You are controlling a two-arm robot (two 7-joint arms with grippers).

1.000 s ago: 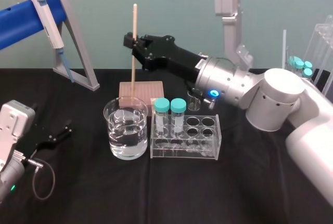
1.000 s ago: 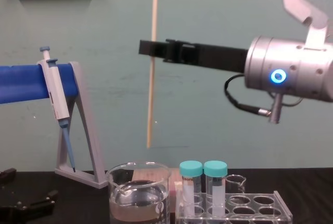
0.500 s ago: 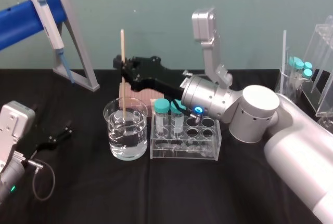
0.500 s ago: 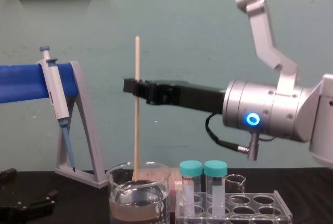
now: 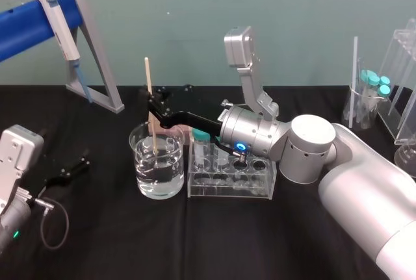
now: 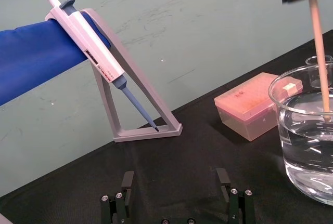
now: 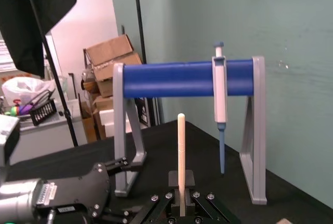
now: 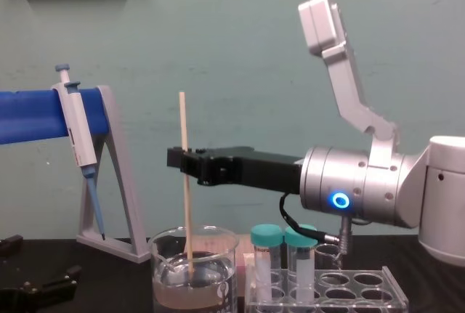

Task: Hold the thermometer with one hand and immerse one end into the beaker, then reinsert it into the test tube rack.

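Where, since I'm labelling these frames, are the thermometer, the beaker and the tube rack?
thermometer [image 8: 182, 120], chest view, upper part of the shaft.
beaker [image 5: 158, 186], head view, front glass wall.
tube rack [image 5: 231, 190], head view, clear front wall.

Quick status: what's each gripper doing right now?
Left gripper: open, holding nothing, idle low at the left.
Right gripper: shut on the thermometer, whose lower end is inside the beaker.
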